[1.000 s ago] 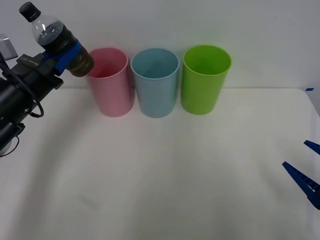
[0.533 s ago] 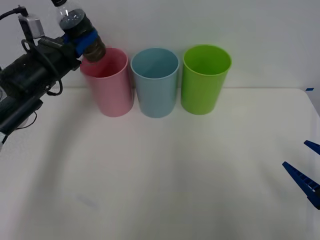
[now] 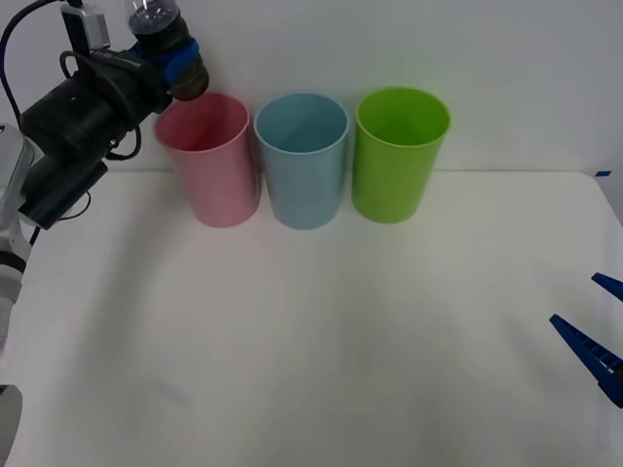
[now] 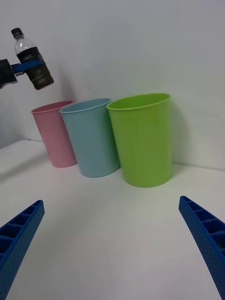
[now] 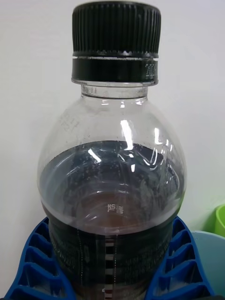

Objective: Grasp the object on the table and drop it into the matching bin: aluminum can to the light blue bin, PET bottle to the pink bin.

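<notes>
At the far left of our front view, our left pincer (image 3: 175,60) is raised above the counter (image 3: 321,321), its blue ribbed fingers (image 5: 33,262) clamped on the PET bottle (image 3: 164,39) around its dark lower body. The bottle is held in the air, tilted a little, with its base near the rear left part of the pink bin's (image 3: 209,161) rim; from the right wrist view it hangs above and slightly to the side of that bin's mouth, not touching it. In the left wrist view we see the bottle close up: black ribbed screw cap (image 5: 116,42), clear shoulder, dark label below, a blue finger pressed against each flank.

Next along, the three bins stand upright in a row at the back of the white counter: the pink bin, then the light blue bin (image 3: 302,161) just beside it, nearly touching, then the green bin (image 3: 399,156) a small gap farther right. All three are open at the top.

At the far right, our right pincer (image 3: 596,331) sits low at the counter's right edge, well apart from the bins. Its two blue fingers (image 4: 18,234) are spread wide apart, holding nothing.
</notes>
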Robot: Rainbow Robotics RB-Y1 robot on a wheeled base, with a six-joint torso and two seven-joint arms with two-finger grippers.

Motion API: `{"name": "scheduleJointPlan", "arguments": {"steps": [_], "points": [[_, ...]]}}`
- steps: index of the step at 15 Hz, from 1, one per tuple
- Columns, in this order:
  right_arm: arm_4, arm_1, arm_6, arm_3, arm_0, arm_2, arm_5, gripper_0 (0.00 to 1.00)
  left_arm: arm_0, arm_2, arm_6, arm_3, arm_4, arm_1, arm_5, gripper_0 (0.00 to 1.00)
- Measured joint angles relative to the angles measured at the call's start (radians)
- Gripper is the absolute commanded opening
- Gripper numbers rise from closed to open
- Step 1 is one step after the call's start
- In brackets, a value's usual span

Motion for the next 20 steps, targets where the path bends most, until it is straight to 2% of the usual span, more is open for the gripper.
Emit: {"name": "scheduleJointPlan", "arguments": {"steps": [5,6,7,8,15,20], "points": [[0.000,0.000,0.000,0.000,0.000,0.000,0.000,1.00,-0.005,0.000,-0.014,0.000,-0.026,-0.022,0.009,0.03],[0.000,0.000,0.000,0.000,0.000,0.000,0.000,1.00,-0.006,0.000,-0.016,-0.001,-0.026,-0.022,0.009,0.16],[0.000,0.000,0.000,0.000,0.000,0.000,0.000,1.00,-0.005,0.000,-0.017,0.000,-0.026,-0.022,0.010,0.50],[0.000,0.000,0.000,0.000,0.000,0.000,0.000,1.00,-0.005,0.001,-0.019,0.000,-0.025,-0.023,0.013,1.00],[0.000,0.000,0.000,0.000,0.000,0.000,0.000,1.00,-0.003,0.001,-0.020,0.000,0.000,-0.025,0.011,1.00],[0.000,0.000,0.000,0.000,0.000,0.000,0.000,1.00,0.054,0.005,-0.029,-0.017,0.100,0.007,-0.056,1.00]]}}
